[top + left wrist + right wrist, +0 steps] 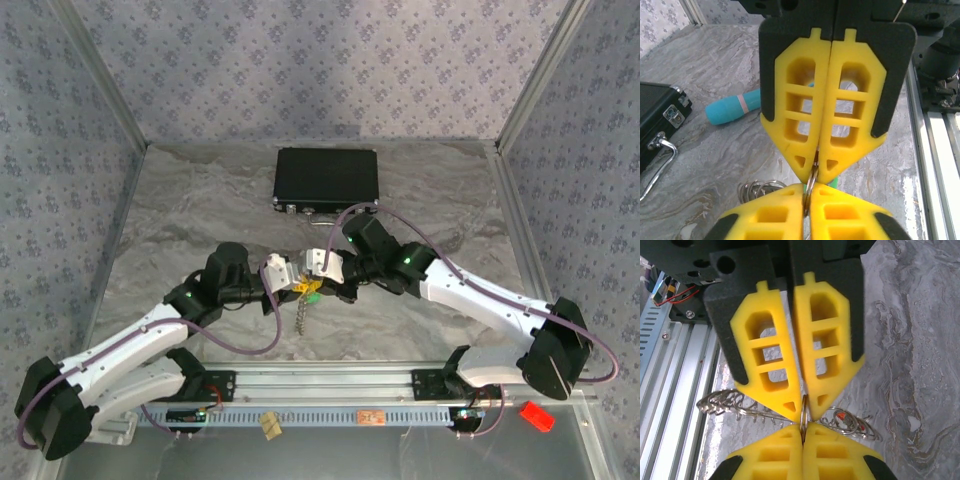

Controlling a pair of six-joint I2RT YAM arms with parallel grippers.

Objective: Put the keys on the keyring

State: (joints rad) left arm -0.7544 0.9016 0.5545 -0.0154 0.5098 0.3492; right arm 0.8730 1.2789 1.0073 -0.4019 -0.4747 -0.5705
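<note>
**Fig.** Keyring (802,412) seen edge-on, betw. two opposed pairs of yellow fingertips (777,394), apparently clear of the marbled table (440,200), near its centre and just ahead of the arm bases. Seen hanging from it: jagged wire loops (722,401) to either side and a short chain (300,316) below. Keys (308,288) bunched right at the ring: green head (837,181) glimpsed behind the tips, red speck (840,415) among the wire. Whether threaded or merely tangled: not resolvable.

L. gripper (805,202) still closing on the ring, slight gap betw. fingers. r. gripper (803,436) clamped on the same ring from the opp. side, tips of the two almost touching.

Further out: teal cylinder (732,107) lying flat, and black case (327,178) w/ metal handle at the far side, well apart. Alu. rail (670,370) along the near edge.

Risks, as judged:
- (a) Slip or twist of the thin ring out of one pinch, owing to v. small contact on soft pads.
- (b) Bending of the ring if pulled by both arms at once.
- (c) Tip-to-tip collision, given almost no clearance.
- (d) Snagging of chain or loops on a finger, dragging keys off.
- (e) Drop onto the table on any early release.
</note>
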